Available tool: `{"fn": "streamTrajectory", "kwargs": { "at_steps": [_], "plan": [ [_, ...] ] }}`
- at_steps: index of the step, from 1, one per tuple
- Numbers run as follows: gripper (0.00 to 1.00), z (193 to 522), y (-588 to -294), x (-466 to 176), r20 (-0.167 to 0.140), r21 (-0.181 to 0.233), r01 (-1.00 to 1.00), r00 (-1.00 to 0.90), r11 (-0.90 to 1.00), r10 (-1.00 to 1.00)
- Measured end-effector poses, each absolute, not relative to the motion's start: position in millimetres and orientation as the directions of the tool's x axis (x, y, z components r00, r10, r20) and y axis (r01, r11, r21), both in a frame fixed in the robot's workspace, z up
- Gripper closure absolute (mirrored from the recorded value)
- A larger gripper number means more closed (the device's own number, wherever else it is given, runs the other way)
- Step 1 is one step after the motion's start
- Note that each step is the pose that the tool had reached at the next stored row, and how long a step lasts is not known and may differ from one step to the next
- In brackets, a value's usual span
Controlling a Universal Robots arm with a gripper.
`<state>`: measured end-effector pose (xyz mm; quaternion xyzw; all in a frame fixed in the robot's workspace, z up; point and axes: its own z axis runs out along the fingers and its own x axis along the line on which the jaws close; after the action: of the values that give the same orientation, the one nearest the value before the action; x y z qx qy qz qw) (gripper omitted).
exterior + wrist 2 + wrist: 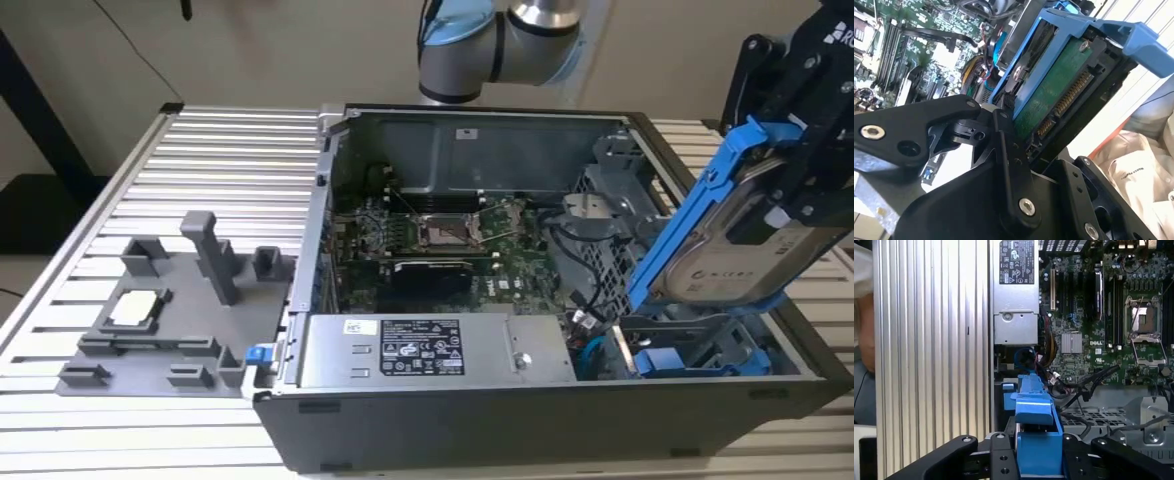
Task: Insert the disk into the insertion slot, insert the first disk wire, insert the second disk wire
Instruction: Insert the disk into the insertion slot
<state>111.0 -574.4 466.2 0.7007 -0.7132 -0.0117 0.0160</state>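
The disk (731, 248), a silver-grey drive clipped in a bright blue frame, hangs steeply tilted over the exterior view's right end of the open computer case. My gripper (797, 165) is shut on its upper part. The second wrist view shows the disk's green circuit board and connector (1060, 96) between black fingers (1004, 145). The first wrist view shows the blue frame (1035, 437) edge-on between the gripper's two sides. Below the disk lies the insertion slot (694, 338), a grey metal bay with blue parts inside. Loose blue and black wires (587, 330) lie beside it.
A silver power supply (400, 350) with a sticker fills the case's front, and the motherboard (441, 240) lies behind it. A grey fixture (160, 320) with small parts sits on the ribbed table at the exterior view's left. A person's sleeve (1134, 165) is close by.
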Motion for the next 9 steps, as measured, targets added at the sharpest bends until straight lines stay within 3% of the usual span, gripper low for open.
{"fn": "streamTrajectory", "kwargs": {
  "at_steps": [9],
  "plan": [
    [0.67,453,-575,115,0.006,0.039,-0.999,-0.018,0.018,-1.000]
  ]
}}
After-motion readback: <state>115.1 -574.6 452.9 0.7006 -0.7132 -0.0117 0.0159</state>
